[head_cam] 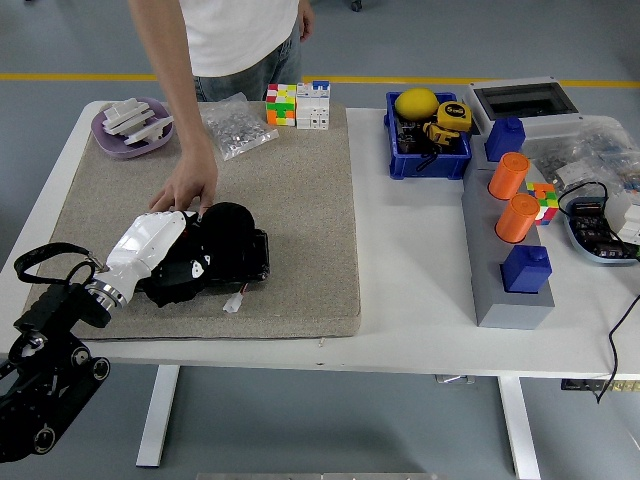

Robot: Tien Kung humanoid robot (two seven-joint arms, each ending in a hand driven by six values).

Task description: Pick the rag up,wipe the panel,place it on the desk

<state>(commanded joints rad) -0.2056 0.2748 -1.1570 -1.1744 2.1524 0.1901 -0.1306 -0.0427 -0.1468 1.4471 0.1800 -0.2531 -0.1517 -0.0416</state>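
Head view: one robot hand in frame, the left hand (165, 255); its white shell covers the fingers, so can't tell if they grip. One black rag (228, 232), crumpled, over a dark object on the beige panel (300, 200), touching the hand. One person's hand (185, 190) rests with bent fingers on the dark object just behind it. Two orange cylinders (514, 197), two blue blocks (518, 205) on the grey base at right. Rag edges probably tucked under the hand.

no legible text, labels, brands or numbers on any object
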